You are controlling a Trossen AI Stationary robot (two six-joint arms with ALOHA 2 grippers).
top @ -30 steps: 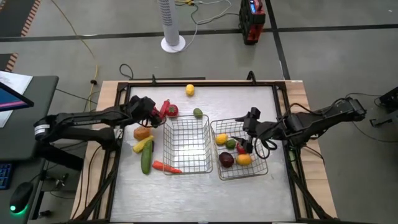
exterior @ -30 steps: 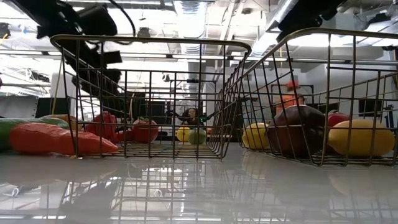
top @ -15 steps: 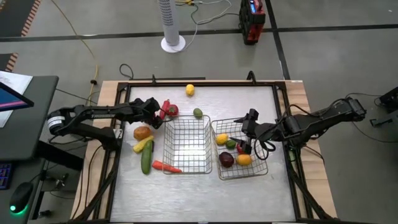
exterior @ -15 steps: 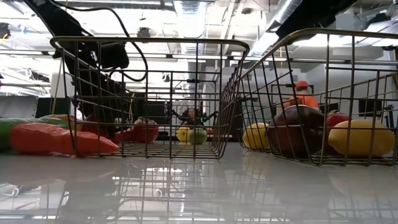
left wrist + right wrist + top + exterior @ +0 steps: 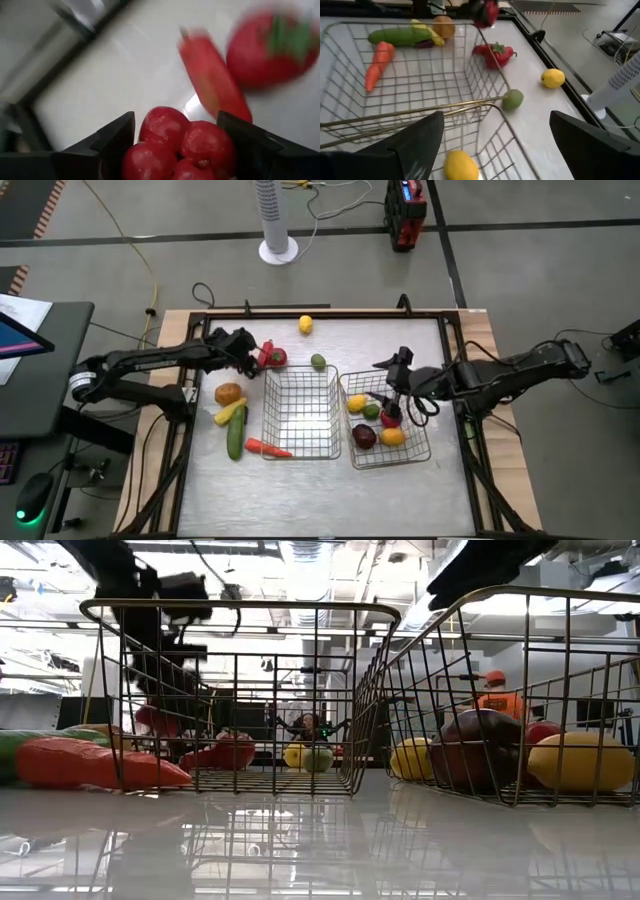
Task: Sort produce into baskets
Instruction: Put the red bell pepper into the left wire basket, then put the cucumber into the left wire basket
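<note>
My left gripper is at the table's far left, shut on a bunch of red grapes, which also shows raised in the low view. Below it a long red pepper and a round red fruit lie on the table. My right gripper hangs open and empty over the far part of the right basket, which holds a lemon, a lime, a dark plum and other pieces. The left basket holds nothing. My left gripper pinches the red grapes between its two fingers, one on each side of the bunch. The fingers come from above, slanting down. The bunch is lifted clear of the table.
On the table left of the baskets lie an orange fruit, a yellow piece, a cucumber and a carrot. A lemon and a lime lie toward the far edge. A black frame rims the table.
My left gripper has dipped to the red pieces and risen again with the bunch of red grapes, which now hangs clear of the table. My right gripper has stayed at the same height over the right basket and gone a little toward the far edge.
</note>
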